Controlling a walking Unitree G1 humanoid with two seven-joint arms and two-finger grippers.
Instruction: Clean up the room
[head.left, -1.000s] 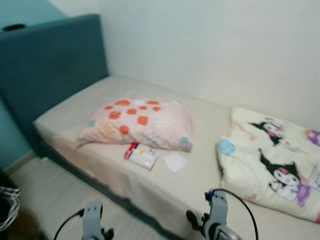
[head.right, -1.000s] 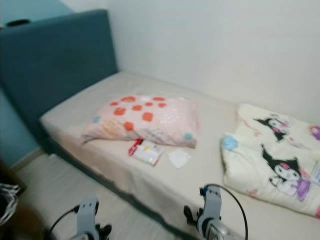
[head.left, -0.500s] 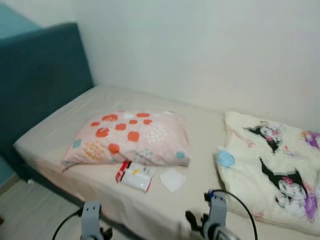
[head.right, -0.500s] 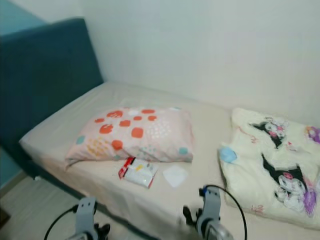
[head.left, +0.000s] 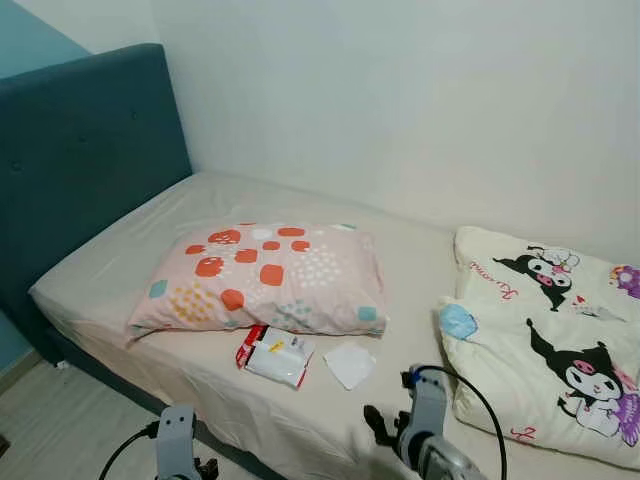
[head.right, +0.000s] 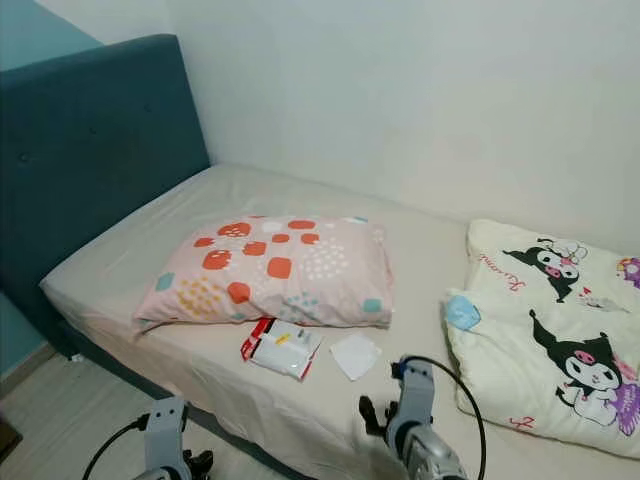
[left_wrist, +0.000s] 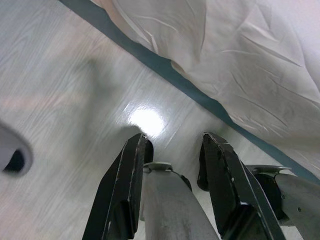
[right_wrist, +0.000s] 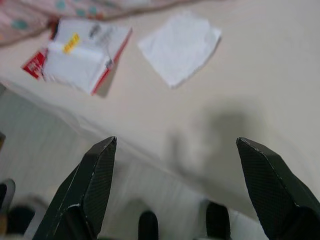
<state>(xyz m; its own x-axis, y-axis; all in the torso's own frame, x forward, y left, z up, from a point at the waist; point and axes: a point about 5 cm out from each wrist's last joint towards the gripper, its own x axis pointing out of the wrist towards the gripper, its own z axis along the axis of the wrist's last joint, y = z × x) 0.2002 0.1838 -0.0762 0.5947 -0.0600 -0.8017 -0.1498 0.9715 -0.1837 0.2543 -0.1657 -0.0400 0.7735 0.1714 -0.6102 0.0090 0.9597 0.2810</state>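
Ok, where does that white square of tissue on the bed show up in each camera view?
Left eye view: white tissue on the sheet, right of the red-and-white packet, below the pillow.
Right eye view: same spot.
Left wrist view: not in it; floor and bed edge.
Right wrist view: ahead of the right gripper, beside the packet.
Shared landmark: the packet.

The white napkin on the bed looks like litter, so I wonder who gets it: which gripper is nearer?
Right. The right gripper hangs open just short of the white napkin, at the bed's edge; the left gripper is high over the floor.
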